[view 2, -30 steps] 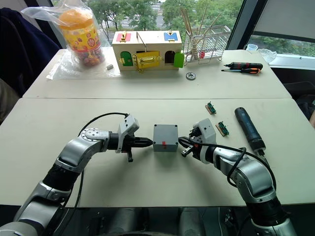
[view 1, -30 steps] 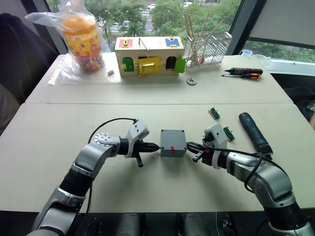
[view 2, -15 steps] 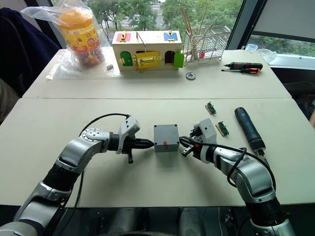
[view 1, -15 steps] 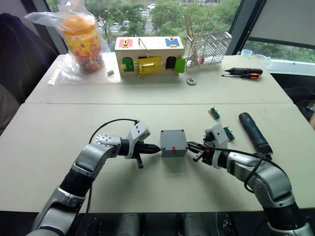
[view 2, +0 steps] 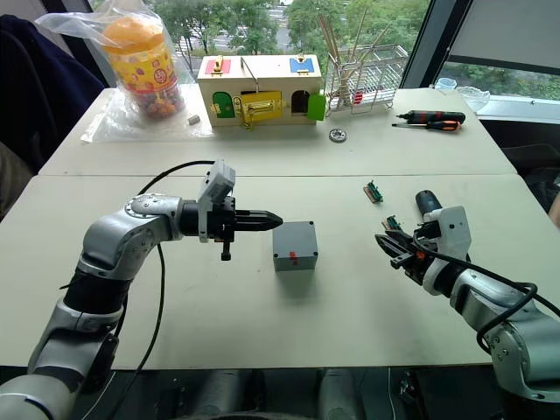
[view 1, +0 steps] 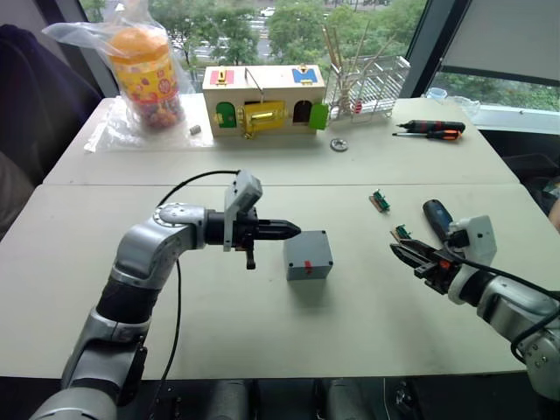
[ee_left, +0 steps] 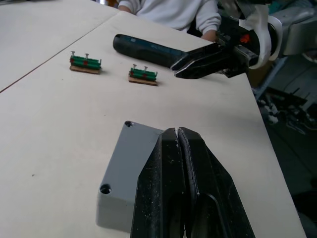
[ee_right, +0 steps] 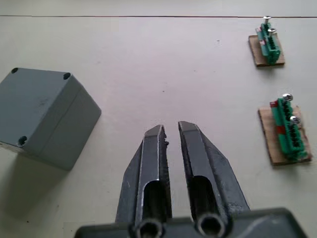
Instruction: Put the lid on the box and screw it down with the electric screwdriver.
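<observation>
Counts: 1 grey box [view 1: 307, 255], lid [ee_right: 37, 104] on it, just past the left gripper [view 1: 294, 231] tips. 1 electric screwdriver [ee_left: 148, 47], behind the right gripper [view 1: 396, 252]. 2 green terminal blocks: 1 [view 1: 380, 200] beyond the right gripper, 1 [ee_right: 286, 130] just beside it. Far from both grippers: 2 hand screwdrivers [view 1: 429, 130], 1 wooden lock box [view 1: 263, 99], 1 candy jar in bag [view 1: 147, 77], 1 wire rack [view 1: 372, 83], 1 metal washer [view 1: 339, 144]. 2 grippers. 2 tables: near [view 1: 219, 332], far [view 1: 262, 162].
</observation>
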Controlling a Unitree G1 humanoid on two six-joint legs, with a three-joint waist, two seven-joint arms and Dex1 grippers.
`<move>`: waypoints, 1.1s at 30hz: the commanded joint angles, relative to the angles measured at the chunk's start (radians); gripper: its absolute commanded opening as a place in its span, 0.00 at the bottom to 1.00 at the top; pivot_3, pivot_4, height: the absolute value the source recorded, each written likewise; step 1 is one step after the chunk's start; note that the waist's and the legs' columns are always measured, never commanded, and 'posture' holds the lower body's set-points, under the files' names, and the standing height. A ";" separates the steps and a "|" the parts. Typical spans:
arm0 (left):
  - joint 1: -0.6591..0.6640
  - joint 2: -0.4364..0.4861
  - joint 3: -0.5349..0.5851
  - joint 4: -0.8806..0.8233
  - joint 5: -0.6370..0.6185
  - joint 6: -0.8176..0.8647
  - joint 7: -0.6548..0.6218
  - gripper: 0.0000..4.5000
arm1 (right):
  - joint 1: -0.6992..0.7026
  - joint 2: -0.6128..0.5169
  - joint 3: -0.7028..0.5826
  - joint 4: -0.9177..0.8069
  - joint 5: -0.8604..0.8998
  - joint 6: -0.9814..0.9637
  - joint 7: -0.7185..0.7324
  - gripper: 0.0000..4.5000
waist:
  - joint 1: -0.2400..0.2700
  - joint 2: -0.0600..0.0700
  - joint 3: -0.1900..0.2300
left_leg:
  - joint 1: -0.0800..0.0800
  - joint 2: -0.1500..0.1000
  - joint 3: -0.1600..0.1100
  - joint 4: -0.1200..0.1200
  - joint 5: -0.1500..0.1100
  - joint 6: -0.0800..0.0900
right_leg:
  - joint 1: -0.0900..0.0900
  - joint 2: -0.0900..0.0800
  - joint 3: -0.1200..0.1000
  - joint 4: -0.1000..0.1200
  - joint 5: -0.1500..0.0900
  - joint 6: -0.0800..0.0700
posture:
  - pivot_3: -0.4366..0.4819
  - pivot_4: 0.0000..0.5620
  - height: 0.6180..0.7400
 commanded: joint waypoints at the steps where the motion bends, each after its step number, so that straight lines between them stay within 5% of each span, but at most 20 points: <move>1: -0.031 -0.009 -0.045 -0.051 0.022 -0.049 0.003 0.00 | 0.023 -0.030 -0.054 0.012 -0.028 -0.038 0.007 0.61 | 0.001 0.000 0.000 | 0.000 0.000 0.000 0.000 0.000 0.000 | 0.000 0.000 0.000 0.000 0.000 0.000 | 0.48 0.27 0.74; 5: -0.044 -0.041 -0.080 -0.043 0.044 -0.078 0.023 0.00 | -0.005 -0.024 -0.050 0.081 -0.053 -0.058 -0.011 0.99 | 0.001 0.000 0.000 | 0.000 0.000 0.000 0.000 0.000 0.000 | 0.000 0.000 0.000 0.000 0.000 0.000 | 0.48 0.27 0.74; 8: -0.046 -0.036 -0.114 -0.035 0.084 -0.106 0.025 0.00 | -0.059 -0.006 -0.026 0.165 -0.079 -0.095 -0.024 0.99 | 0.000 0.000 0.000 | 0.000 0.000 0.000 0.000 0.000 0.000 | 0.000 0.000 0.000 0.000 0.000 0.000 | 0.48 0.27 0.74; 11: -0.043 -0.038 -0.120 -0.038 0.087 -0.112 0.028 0.00 | -0.087 0.001 -0.004 0.212 -0.105 -0.129 -0.021 0.85 | 0.001 0.001 0.000 | 0.000 0.000 0.000 -0.001 0.000 0.000 | 0.000 0.000 0.000 -0.001 0.000 0.000 | 0.48 0.27 0.74; 16: -0.038 -0.040 -0.109 -0.034 0.084 -0.107 0.036 0.00 | -0.136 0.009 0.043 0.295 -0.145 -0.182 -0.012 0.42 | 0.000 0.001 0.000 | 0.000 0.000 0.001 0.000 0.000 0.000 | 0.000 0.000 0.001 0.000 0.000 0.000 | 0.48 0.27 0.74; 33: -0.012 -0.041 -0.104 -0.048 0.072 -0.097 0.065 0.00 | -0.204 0.023 0.088 0.421 -0.202 -0.252 0.011 0.42 | 0.000 0.001 0.001 | 0.000 0.000 0.001 -0.001 0.000 0.000 | 0.000 0.000 0.000 0.000 0.000 0.000 | 0.48 0.27 0.74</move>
